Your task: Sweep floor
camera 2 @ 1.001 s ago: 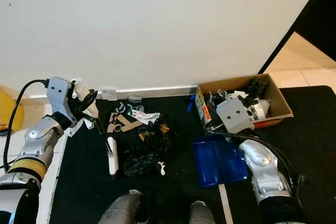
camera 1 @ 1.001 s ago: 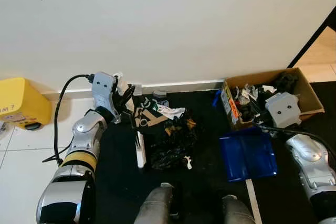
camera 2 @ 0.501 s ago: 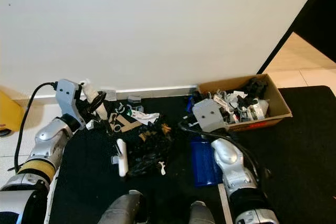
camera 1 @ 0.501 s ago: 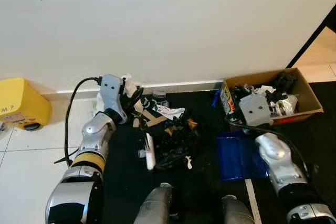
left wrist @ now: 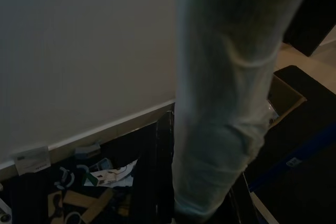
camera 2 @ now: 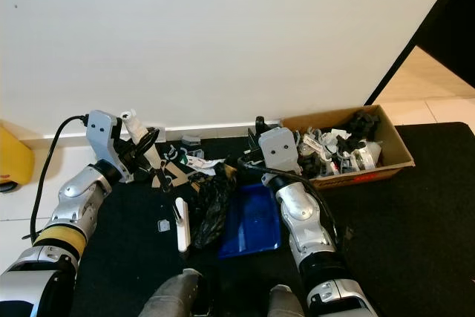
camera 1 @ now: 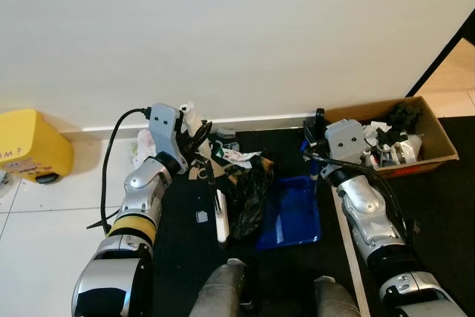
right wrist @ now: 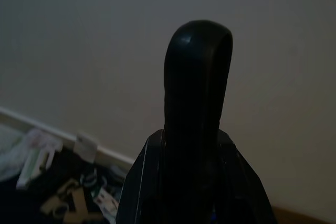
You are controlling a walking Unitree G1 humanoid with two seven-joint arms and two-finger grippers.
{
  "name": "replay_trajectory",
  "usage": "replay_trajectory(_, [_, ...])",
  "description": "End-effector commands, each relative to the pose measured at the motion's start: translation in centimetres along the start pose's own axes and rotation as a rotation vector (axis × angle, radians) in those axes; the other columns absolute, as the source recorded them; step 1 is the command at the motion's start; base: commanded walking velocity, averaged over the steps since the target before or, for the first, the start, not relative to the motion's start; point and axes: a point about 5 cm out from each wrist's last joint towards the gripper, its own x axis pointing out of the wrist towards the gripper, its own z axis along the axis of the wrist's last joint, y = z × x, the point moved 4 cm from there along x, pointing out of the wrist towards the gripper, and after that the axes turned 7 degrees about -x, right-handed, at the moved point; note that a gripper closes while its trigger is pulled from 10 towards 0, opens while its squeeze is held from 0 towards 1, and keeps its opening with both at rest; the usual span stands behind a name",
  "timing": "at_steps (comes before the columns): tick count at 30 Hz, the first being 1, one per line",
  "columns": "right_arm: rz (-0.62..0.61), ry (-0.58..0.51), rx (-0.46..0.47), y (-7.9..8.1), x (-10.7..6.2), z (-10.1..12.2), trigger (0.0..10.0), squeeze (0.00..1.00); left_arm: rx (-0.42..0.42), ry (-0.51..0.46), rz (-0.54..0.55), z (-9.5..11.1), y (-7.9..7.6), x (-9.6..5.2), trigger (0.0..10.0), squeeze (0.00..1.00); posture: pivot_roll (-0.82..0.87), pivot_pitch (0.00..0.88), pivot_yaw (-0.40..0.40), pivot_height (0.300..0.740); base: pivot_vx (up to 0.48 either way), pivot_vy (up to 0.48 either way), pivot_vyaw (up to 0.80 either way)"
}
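A cardboard box (camera 1: pixel 427 135) packed with odds and ends sits against the white wall (camera 1: pixel 237 35) at about 2 o'clock of the scene, and a yellow bin (camera 1: pixel 30 146) stands on the pale tiles at 9 o'clock. On the black mat (camera 2: pixel 415 213), a heap of litter (camera 1: pixel 230 157), paper scraps and a crumpled black bag (camera 1: pixel 249 194), lies near the skirting at 12 o'clock, between the two arms. The blue dustpan (camera 1: pixel 291 213) lies flat on the mat, its 9 o'clock edge touching the black bag. The left gripper (camera 1: pixel 194 135) is raised near the wall at 11 o'clock, fingers closed around the white brush handle (left wrist: pixel 231 93), whose white head (camera 1: pixel 220 217) rests on the mat just beside the bag. The right arm reaches forward with its elbow bent; the right gripper (camera 1: pixel 319 120) is closed on the dustpan's black handle (right wrist: pixel 197 114), just beside the box.
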Motion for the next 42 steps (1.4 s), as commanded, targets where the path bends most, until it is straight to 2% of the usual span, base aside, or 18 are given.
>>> replay_trajectory(1, [0.018,0.007,-0.024,0.6,-0.5,-0.5,10.0,0.0,-0.018,-0.013,-0.027,-0.1,-1.0,0.5,10.0,0.0,0.18,0.215,0.083,0.74,0.0,0.0,0.0])
replay_trajectory(5, [0.041,0.019,-0.039,2.0,-0.7,-0.8,10.0,0.0,-0.012,-0.031,-0.082,0.2,-2.4,1.1,10.0,0.0,0.18,0.215,0.085,0.74,0.0,0.0,0.0])
replay_trajectory(7, [0.051,0.02,-0.059,2.5,-0.8,-0.9,10.0,0.0,0.032,-0.041,-0.104,0.8,-2.8,1.3,10.0,0.0,0.18,0.215,0.085,0.74,0.0,0.0,0.0])
replay_trajectory(12, [0.05,0.049,-0.148,2.7,-0.9,-1.5,10.0,0.0,0.177,-0.004,-0.089,1.3,-2.2,1.5,10.0,0.0,0.19,0.214,0.086,0.74,0.0,0.0,0.0])
replay_trajectory(15, [0.011,0.089,-0.119,2.3,-1.1,-2.3,10.0,0.0,0.183,-0.014,-0.062,1.9,-1.5,1.5,10.0,0.0,0.19,0.214,0.086,0.74,0.0,0.0,0.0])
replay_trajectory(16, [-0.06,0.144,0.003,1.7,-1.5,-3.3,10.0,0.0,0.185,-0.026,-0.034,2.3,-1.0,1.6,10.0,0.0,0.19,0.214,0.088,0.74,0.0,0.0,0.0])
replay_trajectory(18, [-0.085,0.166,0.05,1.7,-1.8,-3.8,10.0,0.0,0.208,-0.02,-0.027,2.3,-1.0,1.7,10.0,0.0,0.19,0.214,0.088,0.74,0.0,0.0,0.0])
replay_trajectory(20, [-0.081,0.178,0.041,2.0,-2.1,-4.2,10.0,0.0,0.295,0.026,-0.066,1.5,-1.8,1.8,10.0,0.0,0.19,0.214,0.089,0.74,0.0,0.0,0.0])
replay_trajectory(22, [-0.081,0.178,0.041,2.0,-2.1,-4.2,10.0,0.0,0.295,0.026,-0.066,1.5,-1.8,1.8,10.0,0.0,0.19,0.214,0.089,0.74,0.0,0.0,0.0])
replay_trajectory(23, [-0.075,0.184,0.031,2.2,-2.2,-4.3,10.0,0.0,0.34,0.056,-0.083,0.8,-2.2,1.8,10.0,0.0,0.19,0.214,0.09,0.74,0.0,0.0,0.0])
replay_trajectory(25, [-0.073,0.187,0.027,2.2,-2.2,-4.4,10.0,0.0,0.348,0.066,-0.085,0.5,-2.3,1.8,10.0,0.0,0.19,0.214,0.09,0.74,0.0,0.0,0.0])
replay_trajectory(27, [-0.085,0.195,0.031,2.1,-2.2,-4.5,10.0,0.0,0.28,0.031,-0.075,0.1,-2.7,1.9,10.0,0.0,0.18,0.215,0.091,0.74,0.0,0.0,0.0])
replay_trajectory(28, [-0.085,0.195,0.031,2.1,-2.2,-4.5,10.0,0.0,0.28,0.031,-0.075,0.1,-2.7,1.9,10.0,0.0,0.18,0.215,0.091,0.74,0.0,0.0,0.0])
replay_trajectory(29, [-0.108,0.208,0.046,1.9,-2.3,-4.7,10.0,0.0,0.161,-0.01,-0.063,0.0,-2.9,2.1,10.0,0.0,0.17,0.218,0.089,0.74,0.0,0.0,0.0])
replay_trajectory(30, [-0.108,0.208,0.046,1.9,-2.3,-4.7,10.0,0.0,0.161,-0.01,-0.063,0.0,-2.9,2.1,10.0,0.0,0.17,0.218,0.089,0.74,0.0,0.0,0.0])
replay_trajectory(35, [-0.146,0.252,0.141,1.5,-2.8,-5.7,10.0,0.0,-0.062,-0.052,-0.029,-0.2,-3.0,2.7,10.0,0.0,0.16,0.228,0.088,0.74,0.0,0.0,0.0])
replay_trajectory(37, [-0.147,0.253,0.144,1.5,-2.9,-5.7,10.0,0.0,-0.071,-0.055,-0.027,-0.2,-3.1,2.8,10.0,0.0,0.16,0.228,0.088,0.74,0.0,0.0,0.0])
replay_trajectory(42, [-0.122,0.262,0.225,2.0,-3.5,-6.2,10.0,0.0,-0.159,-0.086,-0.088,0.1,-4.1,3.2,10.0,0.0,0.16,0.23,0.088,0.74,0.0,0.0,0.0])
